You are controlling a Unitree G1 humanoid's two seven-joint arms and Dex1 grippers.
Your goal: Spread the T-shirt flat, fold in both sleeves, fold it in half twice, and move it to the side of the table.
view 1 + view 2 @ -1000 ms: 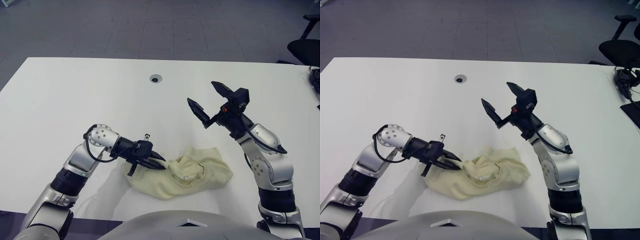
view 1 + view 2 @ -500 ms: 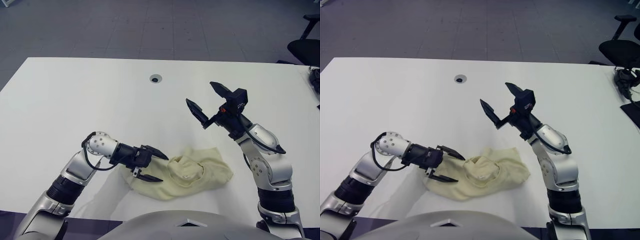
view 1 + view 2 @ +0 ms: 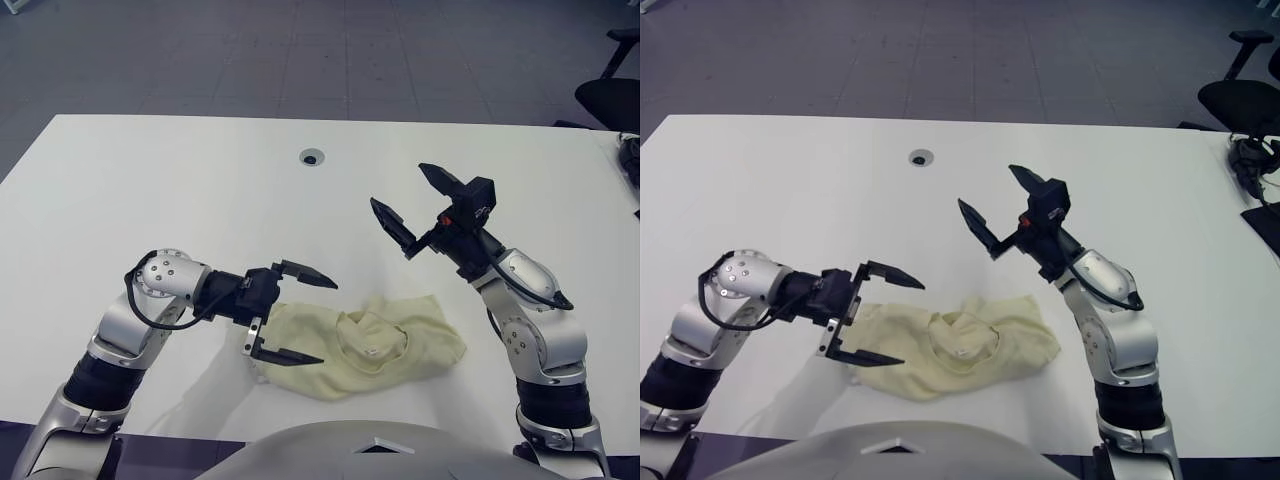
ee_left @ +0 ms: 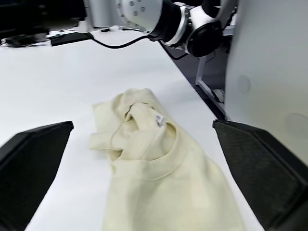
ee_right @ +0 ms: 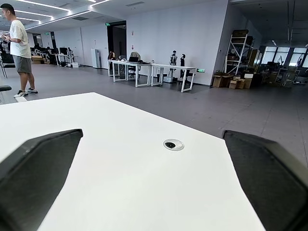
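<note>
Wide white counter (image 3: 150,180): carried everything.
Crumpled pale-yellow cotton T-shirt (image 3: 370,345): lay bunched by the counter's near edge, not yet spread.
Black two-fingered left gripper (image 3: 329,322): released, jaws in the air above the shirt's left part, probably to take a fresh hold.
Black two-fingered right gripper (image 3: 396,184): released, raised beyond the shirt, apparently waiting.

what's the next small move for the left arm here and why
Likely lower the left tool toward the left edge of the T-shirt to pull it out flat: the tool stands open above it, and the shirt lies bunched, not spread.
</note>
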